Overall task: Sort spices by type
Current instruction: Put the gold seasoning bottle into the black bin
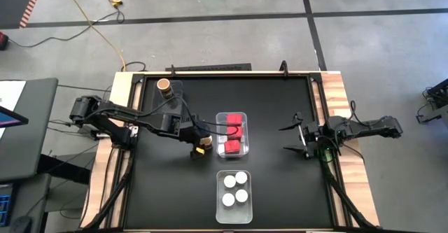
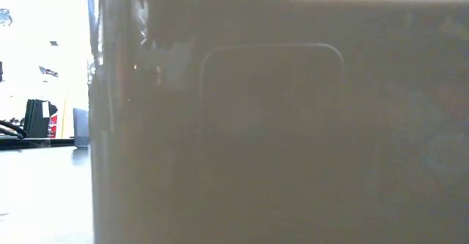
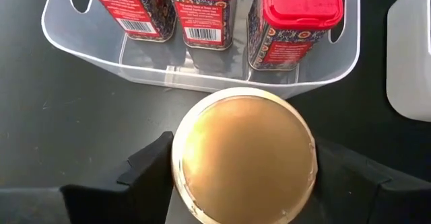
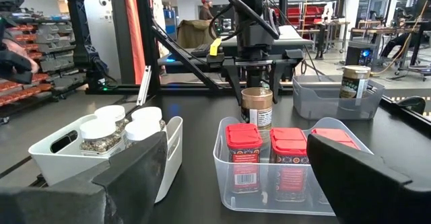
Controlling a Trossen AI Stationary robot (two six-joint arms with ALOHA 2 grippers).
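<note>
Left gripper (image 1: 200, 147) down just beside the clear tub (image 1: 244, 143) of red spice boxes (image 1: 233, 133), on the side facing the left arm, fingers (image 3: 151, 170) set on either side of a tan-topped jar (image 3: 244, 155); jar standing upright on the black table (image 1: 273, 107), touching or almost touching both pads, whether truly pinched cannot be told. Seen from the left wrist, round tan lid filling the space between the two dark fingers, with three red-lidded boxes upright inside the clear tub just beyond it. Four white-lidded jars (image 1: 236, 188) grouped in a second clear tub (image 1: 248, 205), next to the red-box tub on the near side of the table. One more brown-topped jar (image 1: 164, 85) alone in a third tub (image 1: 176, 86), well apart from the red-box tub, near the far left corner. Right gripper (image 1: 298, 138) parked well apart from the red-box tub, near the right edge of the table, fingers spread wide with nothing between them. From the right wrist, same layout visible: white jars in their tub, red boxes in theirs, left gripper over the tan-topped jar behind them. Low view blocked by a pale tub wall close against the lens.
</note>
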